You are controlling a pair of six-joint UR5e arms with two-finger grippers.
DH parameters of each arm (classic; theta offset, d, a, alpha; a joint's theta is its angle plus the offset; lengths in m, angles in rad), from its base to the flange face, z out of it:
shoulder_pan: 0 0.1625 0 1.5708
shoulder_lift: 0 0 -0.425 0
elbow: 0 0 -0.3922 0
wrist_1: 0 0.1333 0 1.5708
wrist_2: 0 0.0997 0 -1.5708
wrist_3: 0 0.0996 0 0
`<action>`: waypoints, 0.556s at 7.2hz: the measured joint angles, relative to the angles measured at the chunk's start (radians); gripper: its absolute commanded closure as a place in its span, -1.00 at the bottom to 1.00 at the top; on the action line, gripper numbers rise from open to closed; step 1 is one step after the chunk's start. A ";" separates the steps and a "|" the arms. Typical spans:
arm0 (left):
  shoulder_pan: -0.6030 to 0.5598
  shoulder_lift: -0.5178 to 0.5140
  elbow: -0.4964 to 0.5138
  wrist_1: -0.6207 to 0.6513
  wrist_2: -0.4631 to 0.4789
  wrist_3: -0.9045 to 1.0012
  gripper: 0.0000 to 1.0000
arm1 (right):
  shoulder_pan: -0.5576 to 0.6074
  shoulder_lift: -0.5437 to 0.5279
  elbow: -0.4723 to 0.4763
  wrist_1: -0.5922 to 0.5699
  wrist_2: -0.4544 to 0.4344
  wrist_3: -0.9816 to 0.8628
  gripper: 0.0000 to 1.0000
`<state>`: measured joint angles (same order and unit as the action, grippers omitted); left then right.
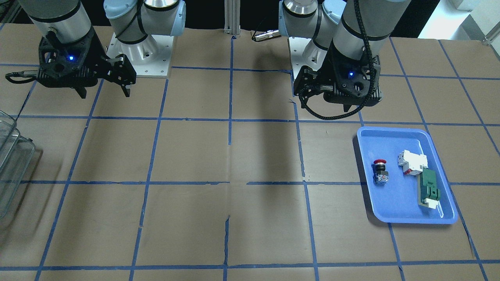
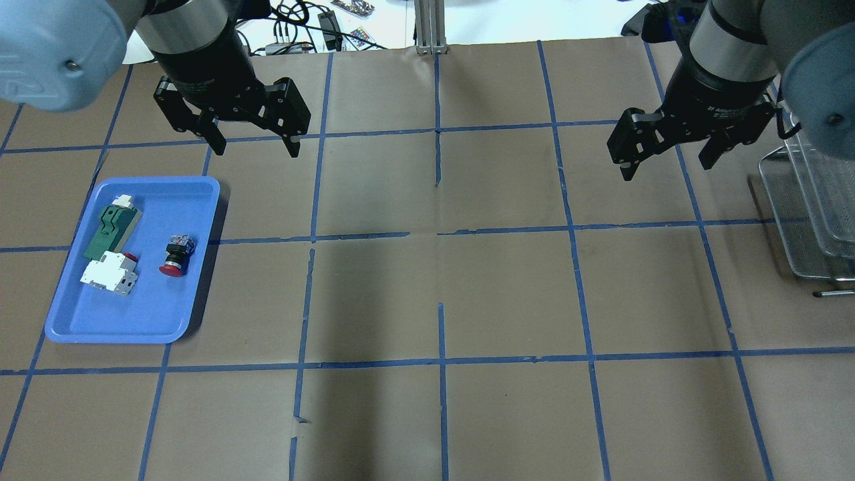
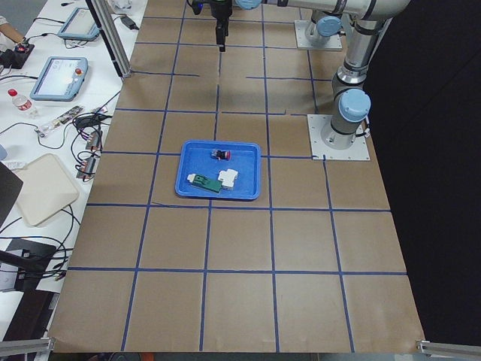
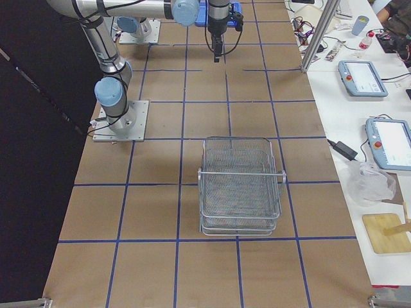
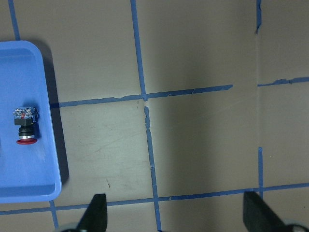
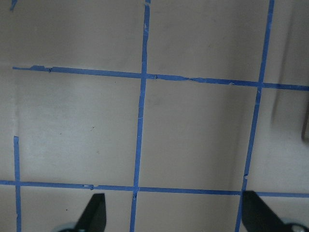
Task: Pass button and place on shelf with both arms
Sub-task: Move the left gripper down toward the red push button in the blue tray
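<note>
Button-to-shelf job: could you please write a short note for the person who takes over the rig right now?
Left gripper: open, empty, above the table near the blue tray.
Right gripper: open, empty, above the table near the shelf.
Button: lying in the tray, apart from the white breaker block and green part.
Shelf: looks empty.
Done: nothing yet.
Left to do: grasp the button, pass it between the grippers, place it on the shelf.
</note>
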<state>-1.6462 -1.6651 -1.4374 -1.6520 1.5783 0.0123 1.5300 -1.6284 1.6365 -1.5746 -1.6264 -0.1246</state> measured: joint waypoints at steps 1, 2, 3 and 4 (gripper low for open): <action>0.007 0.004 -0.005 0.001 0.001 0.003 -1.00 | 0.001 -0.002 0.000 -0.001 -0.004 0.000 -1.00; 0.033 0.005 -0.013 0.005 0.000 0.015 -1.00 | 0.001 -0.004 0.001 -0.002 -0.005 0.000 -1.00; 0.079 0.000 -0.025 0.009 -0.002 0.043 -1.00 | 0.002 -0.005 0.001 -0.003 -0.006 0.000 -1.00; 0.147 -0.004 -0.047 0.014 -0.003 0.104 -1.00 | 0.002 -0.006 0.002 -0.002 -0.004 0.004 -1.00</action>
<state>-1.4990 -1.6695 -1.4848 -1.6383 1.5749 0.1161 1.5322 -1.6344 1.6385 -1.5766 -1.6304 -0.1211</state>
